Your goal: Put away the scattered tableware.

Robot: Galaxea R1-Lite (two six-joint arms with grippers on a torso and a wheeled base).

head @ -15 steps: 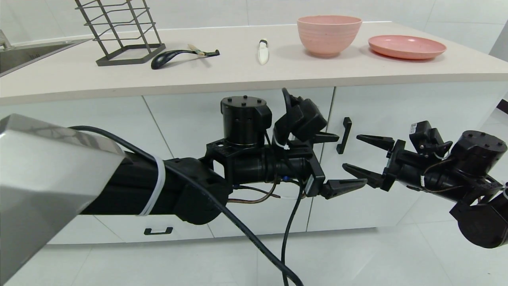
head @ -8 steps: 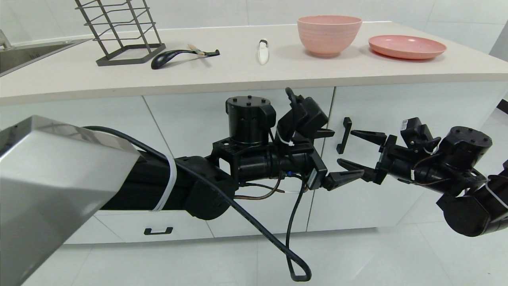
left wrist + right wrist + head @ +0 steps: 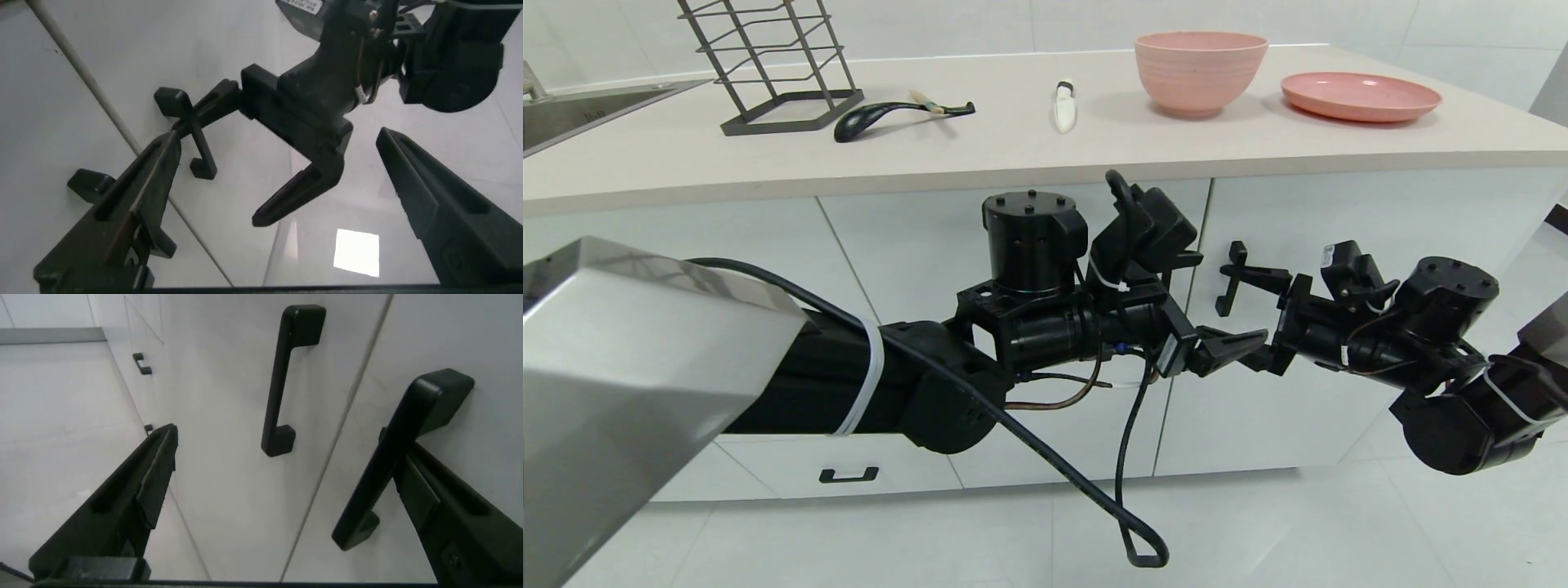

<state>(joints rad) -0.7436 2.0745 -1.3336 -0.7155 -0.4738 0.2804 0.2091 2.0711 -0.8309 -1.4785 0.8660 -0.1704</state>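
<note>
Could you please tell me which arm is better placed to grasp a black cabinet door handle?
Probably the right: the right gripper is open, facing the cabinet, with a handle between its fingers in its wrist view. The left gripper, also open, points sideways along the cabinet front.

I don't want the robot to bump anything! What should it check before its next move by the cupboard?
1. Right gripper open: ok, jaws wide apart.
2. Cupboard handle lined up between its fingers: ok, in the right wrist view.
3. Fingers touching the handle: cannot tell.
4. Left gripper out of the way: not ok, it is open and crowding the right one.
5. Pink bowl and pink plate resting safely on the counter: ok.
</note>
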